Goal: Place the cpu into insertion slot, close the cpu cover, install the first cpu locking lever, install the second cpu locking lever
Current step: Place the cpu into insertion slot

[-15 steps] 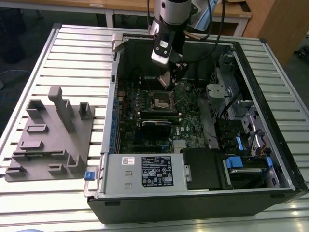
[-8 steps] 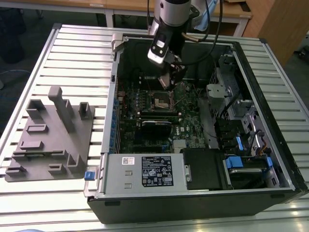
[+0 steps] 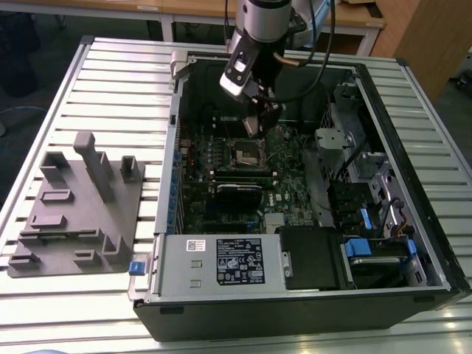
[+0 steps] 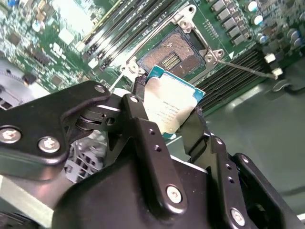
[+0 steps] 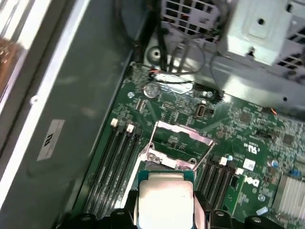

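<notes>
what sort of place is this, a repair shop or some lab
Probably a robotics lab or workshop: an open computer case lies on a slatted metal table, a grey fixture block beside it, and the arm's hand holds the cpu.

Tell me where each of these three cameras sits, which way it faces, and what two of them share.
Exterior view: off the arm, above, looking down into the open computer case; the arm and gripper show over the green board.
Second wrist view: near the wrist, looking along the gripper past the held cpu to the insertion slot.
First wrist view: near the wrist, looking over the cpu at the board and grey case wall.
Shared: both wrist views show the cpu clamped in the gripper.
</notes>
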`<state>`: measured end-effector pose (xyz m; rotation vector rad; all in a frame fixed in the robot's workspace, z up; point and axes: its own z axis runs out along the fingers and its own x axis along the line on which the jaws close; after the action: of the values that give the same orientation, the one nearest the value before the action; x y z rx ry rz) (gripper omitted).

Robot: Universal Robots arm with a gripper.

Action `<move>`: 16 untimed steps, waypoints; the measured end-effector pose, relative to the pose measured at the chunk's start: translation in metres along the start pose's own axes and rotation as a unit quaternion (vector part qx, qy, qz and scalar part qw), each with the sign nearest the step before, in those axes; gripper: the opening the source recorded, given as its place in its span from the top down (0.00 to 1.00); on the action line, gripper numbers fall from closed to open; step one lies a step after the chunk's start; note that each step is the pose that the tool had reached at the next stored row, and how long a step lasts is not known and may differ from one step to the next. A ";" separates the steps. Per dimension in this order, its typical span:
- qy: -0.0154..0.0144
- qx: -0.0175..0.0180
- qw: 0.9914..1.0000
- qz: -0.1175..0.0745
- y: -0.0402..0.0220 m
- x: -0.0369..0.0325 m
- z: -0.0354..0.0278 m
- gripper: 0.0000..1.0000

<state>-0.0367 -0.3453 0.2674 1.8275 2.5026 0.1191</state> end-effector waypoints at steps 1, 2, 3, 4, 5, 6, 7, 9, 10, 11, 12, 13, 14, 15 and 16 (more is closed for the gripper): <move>-0.001 0.000 1.000 0.009 0.0000 0.0000 0.0004 0.46; -0.002 0.000 1.000 0.018 -0.0001 0.0000 0.0008 0.46; -0.002 0.000 1.000 0.027 -0.0001 0.0000 0.0012 0.46; -0.003 0.000 0.999 0.036 -0.0001 0.0000 0.0016 0.46; -0.004 -0.001 0.999 0.045 -0.0002 0.0000 0.0020 0.46; -0.005 -0.001 0.999 0.054 -0.0002 0.0000 0.0024 0.46; -0.006 -0.001 0.998 0.063 -0.0002 0.0000 0.0028 0.46; -0.007 -0.001 0.997 0.081 -0.0003 0.0000 0.0036 0.46; -0.008 -0.001 0.996 0.090 -0.0003 -0.0001 0.0040 0.46; -0.009 -0.001 0.995 0.099 -0.0004 -0.0001 0.0044 0.46; -0.010 -0.001 0.994 0.109 -0.0004 -0.0001 0.0048 0.46; -0.011 -0.001 0.993 0.118 -0.0005 -0.0001 0.0052 0.46; -0.011 -0.001 0.992 0.126 -0.0005 -0.0001 0.0055 0.46; -0.012 -0.001 0.991 0.133 -0.0006 0.0000 0.0055 0.46; -0.012 -0.001 0.991 0.134 -0.0007 0.0000 0.0055 0.46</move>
<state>-0.0370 -0.3453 0.2619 2.1413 2.2260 0.1076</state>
